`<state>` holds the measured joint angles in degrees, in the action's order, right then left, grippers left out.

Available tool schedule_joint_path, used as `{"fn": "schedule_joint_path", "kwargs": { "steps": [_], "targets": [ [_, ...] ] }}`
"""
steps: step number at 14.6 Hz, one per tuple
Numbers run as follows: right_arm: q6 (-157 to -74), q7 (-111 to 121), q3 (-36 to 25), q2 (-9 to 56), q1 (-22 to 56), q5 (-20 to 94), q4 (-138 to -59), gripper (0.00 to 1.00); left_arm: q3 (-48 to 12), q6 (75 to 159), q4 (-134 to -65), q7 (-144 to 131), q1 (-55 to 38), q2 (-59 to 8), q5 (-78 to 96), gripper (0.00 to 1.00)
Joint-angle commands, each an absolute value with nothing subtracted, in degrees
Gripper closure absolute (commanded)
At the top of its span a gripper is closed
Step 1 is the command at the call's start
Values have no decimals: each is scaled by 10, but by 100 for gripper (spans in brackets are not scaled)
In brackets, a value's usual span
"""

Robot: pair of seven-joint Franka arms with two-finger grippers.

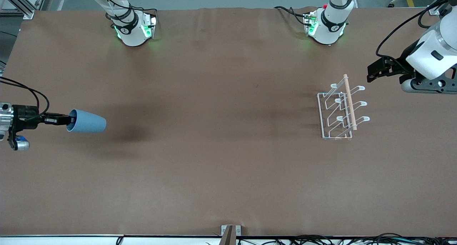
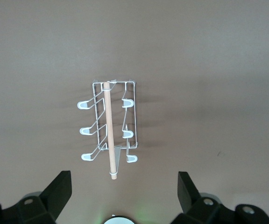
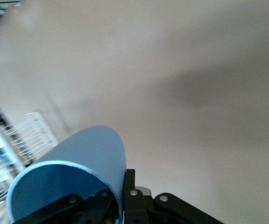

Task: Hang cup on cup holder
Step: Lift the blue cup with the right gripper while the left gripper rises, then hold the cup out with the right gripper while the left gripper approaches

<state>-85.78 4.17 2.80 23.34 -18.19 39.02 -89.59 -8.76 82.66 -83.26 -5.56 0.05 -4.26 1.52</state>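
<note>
Front view: right gripper pinches the blue cup's rim, airborne over the table, while left gripper waits, jaws spread, above the cup holder.

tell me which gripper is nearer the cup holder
Left. The left gripper hangs open just off the cup holder, over the left arm's table end; the right gripper holds the cup over the right arm's end.
</note>
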Motion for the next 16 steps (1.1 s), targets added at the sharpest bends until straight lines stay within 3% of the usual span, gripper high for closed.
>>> {"fn": "schedule_joint_path", "kwargs": {
  "steps": [1, 6, 16],
  "targets": [
    [-867, 64, 41, 180, -174, 520, -1003, 99, -94, 817, -817, -48, -2, -51, 24, 0],
    [-867, 109, 42, 128, -111, 685, -1117, 99, -156, 836, -799, -61, -67, -63, 33, 0],
    [-870, 120, 41, 133, -15, 813, -1128, 99, -157, 1082, -763, -91, -293, -126, 29, 0]
  ]
}}
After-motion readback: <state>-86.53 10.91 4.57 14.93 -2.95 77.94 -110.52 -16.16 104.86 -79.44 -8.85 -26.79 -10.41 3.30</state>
